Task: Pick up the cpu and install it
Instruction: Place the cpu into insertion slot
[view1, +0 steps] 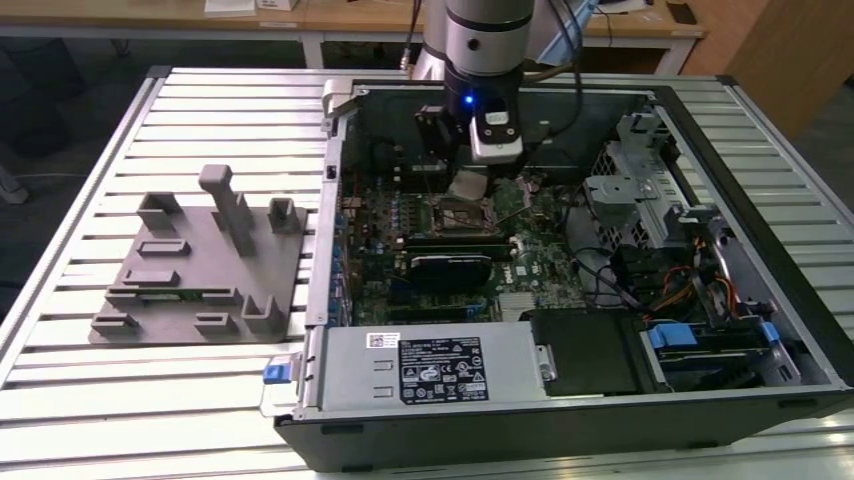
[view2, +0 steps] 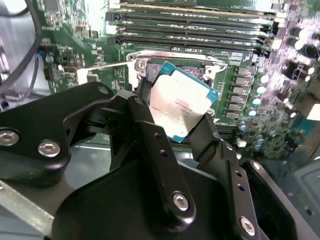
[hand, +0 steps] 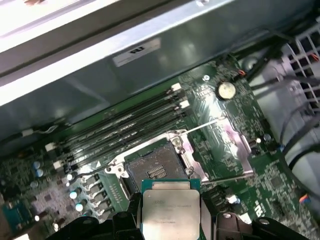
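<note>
At the exterior view's left a grey moulded fixture (view1: 200, 265) with posts and pockets sits on the slatted metal desk (view1: 80, 180), just beside the open computer case (view1: 534, 435). Along the case's near wall lies the grey labelled power-supply box (view1: 427, 365), and behind it spreads the green motherboard (view1: 380, 215). Over the middle of the board the arm (view1: 487, 40) stands upright, and the jaws are closed on the cpu (view1: 467, 185), which hangs just above the open socket (view1: 463, 213) and is not seated in it. In the second wrist view two black fingers (view2: 150, 135) clamp the cpu (view2: 180, 102) by opposite edges, its silvery top showing and its outline turned askew to the socket's metal frame (view2: 170, 54) behind it, with memory slots (view2: 190, 30) beyond. In the first wrist view the cpu (hand: 170, 212) sits between the fingers near the socket (hand: 155, 167), whose contact field lies bare; memory slots (hand: 125, 125) run alongside, and a round coin battery (hand: 226, 90) sits further along the board. At the exterior view's right the case holds a metal drive cage (view1: 627, 190), bundled cables (view1: 621, 285) and blue plastic tabs (view1: 681, 335)
</note>
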